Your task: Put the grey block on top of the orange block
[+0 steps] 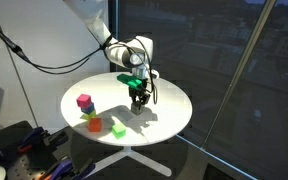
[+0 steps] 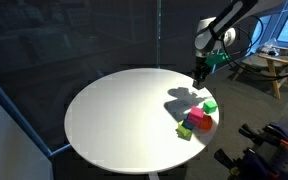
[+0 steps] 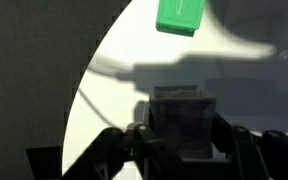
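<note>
The gripper [image 1: 138,96] is closed on the grey block [image 3: 183,120], so I judge the picking is done. The orange block [image 1: 94,126] lies well apart, at about 8 o'clock from the gripper, with nothing on it. Carrying and stacking are left.

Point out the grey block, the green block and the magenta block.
grey block [image 3: 182,120]: wrist view, middle of the face toward the camera.
green block [image 3: 180,15]: wrist view, middle of its top face.
magenta block [image 1: 84,102]: in an exterior view, its visible side.
</note>
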